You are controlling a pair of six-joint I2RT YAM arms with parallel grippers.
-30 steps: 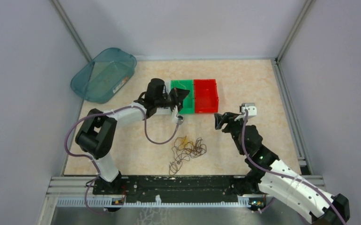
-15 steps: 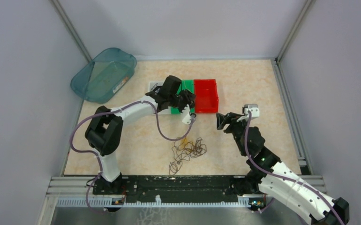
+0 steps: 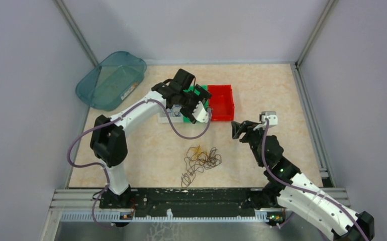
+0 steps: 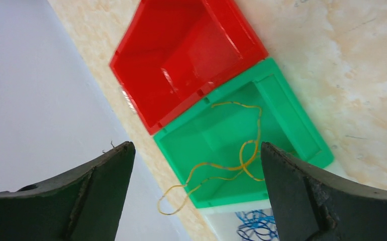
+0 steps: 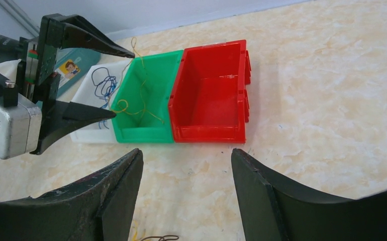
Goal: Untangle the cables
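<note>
A tangle of dark brown and yellow cables lies on the table in front of the bins. One yellow cable lies loose in the green bin, with a loop hanging over its rim. Blue cables sit in the white bin. My left gripper hovers above the green bin, open and holding nothing. My right gripper hangs open over bare table right of the tangle, facing the bins. The right wrist view shows the yellow cable, the blue cables and the left gripper.
The red bin stands right of the green one with nothing in it. A teal translucent tub leans at the back left corner. Grey walls and aluminium rails close in the table.
My left arm turned its gripper over the green bin and its jaws went from shut to wide open. The right arm has hardly moved.
</note>
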